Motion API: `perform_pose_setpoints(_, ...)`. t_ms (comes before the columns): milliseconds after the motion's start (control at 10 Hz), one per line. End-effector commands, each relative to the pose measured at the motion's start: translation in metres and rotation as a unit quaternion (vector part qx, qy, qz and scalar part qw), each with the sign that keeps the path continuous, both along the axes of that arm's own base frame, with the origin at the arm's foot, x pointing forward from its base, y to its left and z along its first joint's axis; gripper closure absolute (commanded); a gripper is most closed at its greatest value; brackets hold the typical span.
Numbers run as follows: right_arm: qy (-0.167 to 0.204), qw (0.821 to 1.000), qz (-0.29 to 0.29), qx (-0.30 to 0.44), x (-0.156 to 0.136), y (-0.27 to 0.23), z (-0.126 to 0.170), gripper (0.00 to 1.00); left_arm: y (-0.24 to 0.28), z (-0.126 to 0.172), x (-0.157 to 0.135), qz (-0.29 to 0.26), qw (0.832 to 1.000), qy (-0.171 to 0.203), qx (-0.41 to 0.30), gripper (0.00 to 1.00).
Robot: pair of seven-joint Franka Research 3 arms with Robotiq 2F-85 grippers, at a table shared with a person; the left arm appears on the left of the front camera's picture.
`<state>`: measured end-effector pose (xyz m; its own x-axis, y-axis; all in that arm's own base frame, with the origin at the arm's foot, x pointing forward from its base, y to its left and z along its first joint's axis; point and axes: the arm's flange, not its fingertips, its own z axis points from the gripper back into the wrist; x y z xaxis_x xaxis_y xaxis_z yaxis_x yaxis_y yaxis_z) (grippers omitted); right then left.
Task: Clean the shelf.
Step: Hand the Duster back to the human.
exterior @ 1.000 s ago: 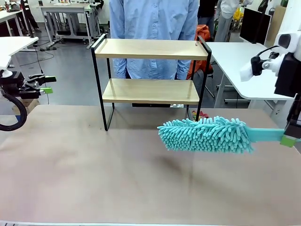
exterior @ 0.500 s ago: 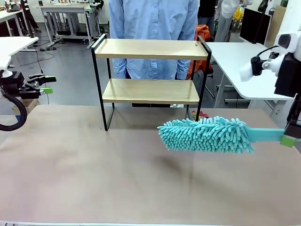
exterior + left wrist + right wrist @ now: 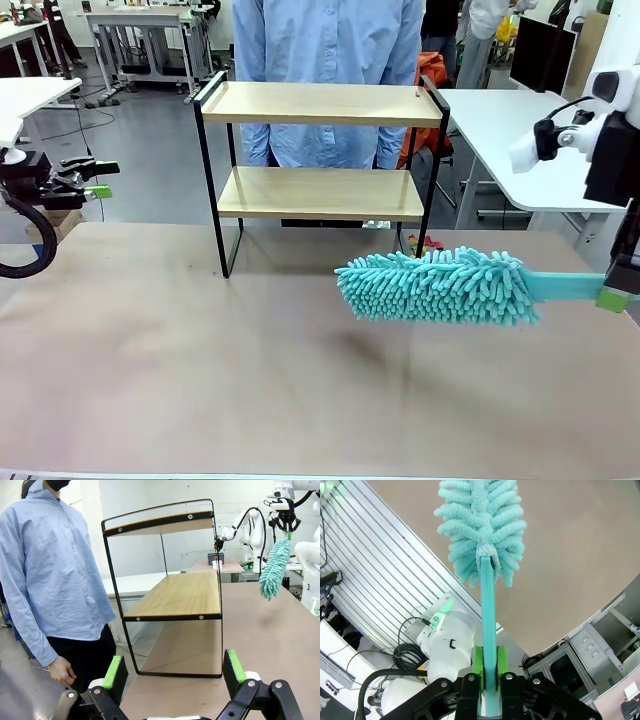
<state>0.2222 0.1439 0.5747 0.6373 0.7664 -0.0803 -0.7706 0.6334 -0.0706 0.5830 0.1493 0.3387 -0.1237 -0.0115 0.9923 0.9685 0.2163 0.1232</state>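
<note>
Right gripper (image 3: 489,672): green pads clamped flat on the flat teal handle of a duster (image 3: 440,286). Handle runs straight out from the fingers; fluffy teal head at the far end.

Duster, front view: held level above the brown table (image 3: 200,380), not touching it; long axis across the table, head pointing toward the robot's left, handle toward the right edge.

Left gripper (image 3: 174,672): fingers spread wide, nothing between them; parked off the table's left edge, facing the rack side-on.

The shelf (image 3: 322,150): two pale wooden boards in a black frame, standing at the far side of the table, both boards bare; a person in a blue shirt (image 3: 330,40) stands just behind it.

Key relation: the shelf lies beyond and above the duster head, toward the robot's left. Boards run parallel to the duster's axis. The right arm, tool in hand, looks the nearer and likelier to reach; judged: lift and push forward.
</note>
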Motion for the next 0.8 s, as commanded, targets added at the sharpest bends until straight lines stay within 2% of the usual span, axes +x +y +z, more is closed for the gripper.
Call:
perform_pose_setpoints(0,-0.004,1.000,-0.004,-0.001,0.000,0.002,0.003,0.87,-0.001,0.003,-0.002,-0.001,1.000,-0.002,0.002,0.00)
perform_pose_setpoints(100,0.000,1.000,0.000,0.000,0.000,0.000,0.000,0.87,0.000,0.000,0.000,0.000,1.000,0.000,0.000,0.00)
perform_pose_setpoints(200,-0.008,0.998,0.048,0.027,0.018,-0.001,0.005,0.87,0.017,0.022,-0.017,0.005,0.999,-0.007,-0.031,0.00)
perform_pose_setpoints(300,-0.007,0.996,0.067,0.061,0.041,-0.002,0.006,0.87,0.014,0.040,-0.035,0.017,0.999,-0.014,-0.025,0.00)
perform_pose_setpoints(400,-0.003,0.988,0.111,0.103,0.057,-0.003,0.005,0.87,0.003,0.053,-0.055,0.041,0.998,0.012,-0.041,0.00)
perform_pose_setpoints(700,-0.008,0.949,0.237,0.206,0.089,-0.023,-0.002,0.87,-0.045,0.088,-0.123,0.031,0.998,0.033,-0.049,0.00)
